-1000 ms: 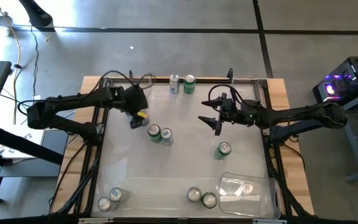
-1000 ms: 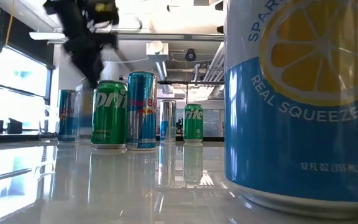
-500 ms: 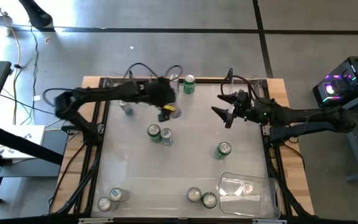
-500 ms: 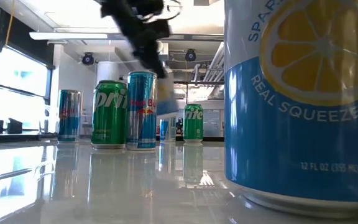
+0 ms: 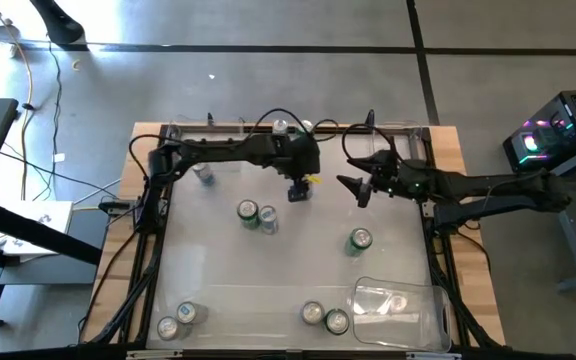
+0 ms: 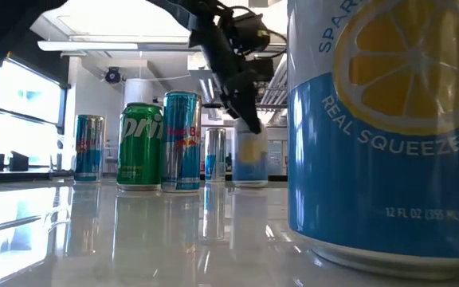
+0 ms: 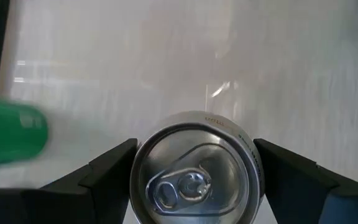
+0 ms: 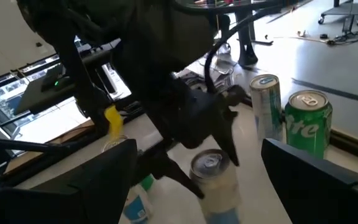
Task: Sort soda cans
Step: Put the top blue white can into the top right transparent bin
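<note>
The soda cans sit all over the table [image 5: 208, 270]. Going left to right: two cans [image 5: 176, 320] stand at the near left corner, a green and blue pair [image 5: 256, 215] stands mid-table, and a green can [image 5: 359, 240] is further right. The left gripper [image 5: 299, 186] holds a pale can [image 7: 196, 176] between its fingers at the far middle, beside a slim can [image 8: 265, 112] and a green can [image 8: 307, 124]. The right gripper [image 5: 361, 186] waits just beside it, fingers open and empty. The held can could bump its neighbours and tip them over, or the two arms could knock together.
</note>
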